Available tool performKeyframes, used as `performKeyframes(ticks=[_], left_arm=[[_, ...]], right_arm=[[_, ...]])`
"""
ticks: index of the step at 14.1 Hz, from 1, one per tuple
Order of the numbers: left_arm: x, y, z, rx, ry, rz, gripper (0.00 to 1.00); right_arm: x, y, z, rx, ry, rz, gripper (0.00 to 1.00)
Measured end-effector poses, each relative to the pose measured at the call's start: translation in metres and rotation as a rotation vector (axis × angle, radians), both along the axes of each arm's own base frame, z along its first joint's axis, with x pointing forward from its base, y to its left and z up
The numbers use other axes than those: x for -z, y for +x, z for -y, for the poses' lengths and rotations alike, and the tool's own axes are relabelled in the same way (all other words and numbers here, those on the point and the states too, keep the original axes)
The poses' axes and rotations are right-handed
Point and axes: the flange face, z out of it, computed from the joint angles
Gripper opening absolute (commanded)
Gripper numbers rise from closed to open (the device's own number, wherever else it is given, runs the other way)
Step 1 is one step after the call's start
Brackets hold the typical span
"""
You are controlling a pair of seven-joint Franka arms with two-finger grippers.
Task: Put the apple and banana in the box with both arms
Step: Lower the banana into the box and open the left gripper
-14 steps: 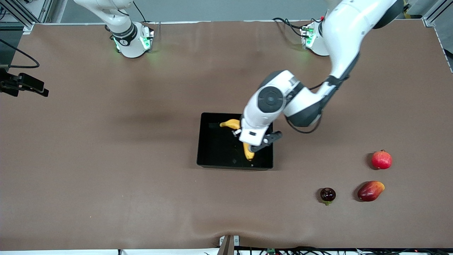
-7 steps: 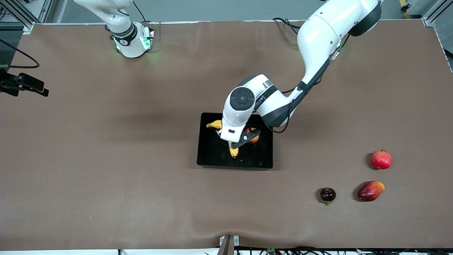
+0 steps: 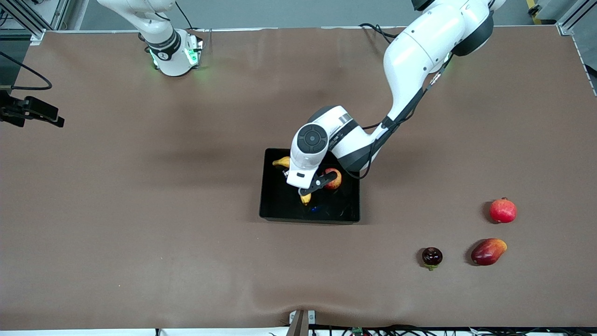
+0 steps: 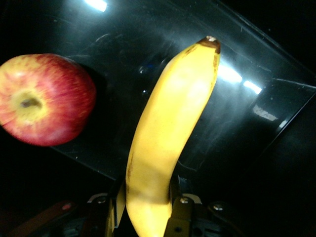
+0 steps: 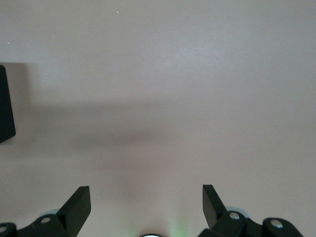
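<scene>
The black box (image 3: 269,206) sits mid-table. The red and yellow apple (image 3: 334,179) (image 4: 45,98) lies in it, at the side toward the left arm's base. My left gripper (image 3: 301,185) (image 4: 146,210) hangs over the box, shut on the thick end of the yellow banana (image 3: 305,199) (image 4: 168,123). The banana's two ends stick out from under the wrist, and its dark tip points across the glossy box floor (image 4: 247,113). My right gripper (image 5: 145,195) waits open over bare table, holding nothing. The front view shows only the right arm's gripper and the arm (image 3: 163,42) near its base.
Three other fruits lie toward the left arm's end, nearer the front camera than the box: a red crowned fruit (image 3: 503,210), a red-orange mango-like fruit (image 3: 488,251) and a small dark fruit (image 3: 432,256). My black right gripper (image 3: 32,113) juts in at the right arm's end.
The left arm has carried the banana across the box toward the right arm's end. The apple, hidden under the arm before, now shows. The right arm has not moved.
</scene>
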Motion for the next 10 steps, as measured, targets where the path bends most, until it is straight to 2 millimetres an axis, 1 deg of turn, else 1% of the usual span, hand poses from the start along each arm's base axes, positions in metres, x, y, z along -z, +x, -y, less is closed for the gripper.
performKeyframes(ticks=[2, 4, 5, 8, 10], left_arm=[[0.010, 0.003, 0.002, 0.003, -0.031, 0.015, 0.00], [0.023, 0.004, 0.004, -0.004, -0.054, 0.022, 0.36], [0.030, 0.003, 0.004, -0.006, -0.055, 0.019, 0.99], [0.041, 0.005, 0.001, -0.002, -0.028, 0.031, 1.00], [0.038, 0.010, 0.000, -0.003, -0.014, 0.051, 1.00]], right_arm=[[0.001, 0.000, 0.000, -0.001, 0.001, -0.004, 1.00], [0.001, -0.001, -0.001, -0.002, 0.002, -0.008, 1.00], [0.001, -0.001, -0.002, -0.003, 0.003, -0.009, 1.00], [0.002, -0.002, -0.002, -0.003, 0.006, -0.016, 1.00], [0.003, -0.003, -0.003, -0.004, 0.007, -0.025, 1.00]])
